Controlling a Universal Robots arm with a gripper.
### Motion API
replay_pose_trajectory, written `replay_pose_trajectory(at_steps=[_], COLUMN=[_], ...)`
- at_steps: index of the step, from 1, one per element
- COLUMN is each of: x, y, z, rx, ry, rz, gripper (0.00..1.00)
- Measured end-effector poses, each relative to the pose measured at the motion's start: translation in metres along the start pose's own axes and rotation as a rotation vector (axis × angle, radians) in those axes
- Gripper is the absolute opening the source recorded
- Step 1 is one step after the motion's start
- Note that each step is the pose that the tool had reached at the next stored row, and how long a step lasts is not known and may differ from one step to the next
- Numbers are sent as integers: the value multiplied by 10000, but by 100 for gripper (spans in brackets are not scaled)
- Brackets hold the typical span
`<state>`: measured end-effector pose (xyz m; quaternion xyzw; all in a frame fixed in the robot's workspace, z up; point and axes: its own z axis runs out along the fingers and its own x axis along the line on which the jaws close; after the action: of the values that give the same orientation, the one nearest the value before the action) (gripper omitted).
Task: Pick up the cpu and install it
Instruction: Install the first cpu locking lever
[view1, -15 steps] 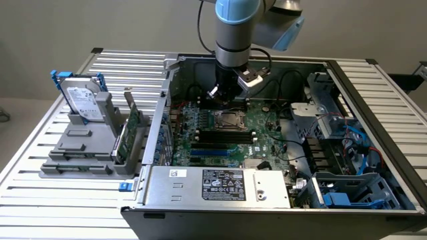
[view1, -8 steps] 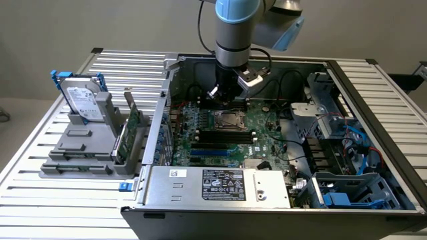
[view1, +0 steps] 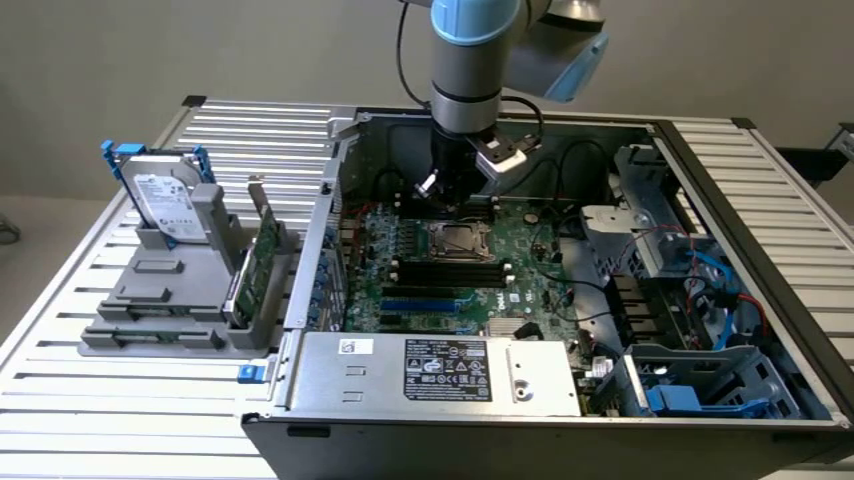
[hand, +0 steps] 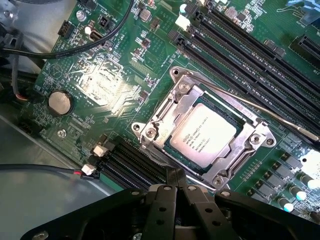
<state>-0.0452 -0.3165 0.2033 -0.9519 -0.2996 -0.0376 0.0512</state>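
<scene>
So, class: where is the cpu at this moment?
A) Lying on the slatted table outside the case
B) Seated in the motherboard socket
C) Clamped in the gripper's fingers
B: the cpu lies flat inside the socket frame, with the shut gripper close beside that frame, holding nothing.

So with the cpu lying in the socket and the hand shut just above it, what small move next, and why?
Probably a short straight lift of the hand. The cpu already lies flat inside the socket frame, and the shut hand holds nothing, its fingertips close over the frame's edge. Rising would clear the socket without nudging the chip.
</scene>
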Motion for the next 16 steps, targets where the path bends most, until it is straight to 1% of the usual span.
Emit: replay_pose_trajectory(at_steps=[13,16], x=[17,20], y=[-25,-29], z=[3,7], rx=[8,0], ry=[-12,-18], rz=[-118,-130], gripper=[11,11])
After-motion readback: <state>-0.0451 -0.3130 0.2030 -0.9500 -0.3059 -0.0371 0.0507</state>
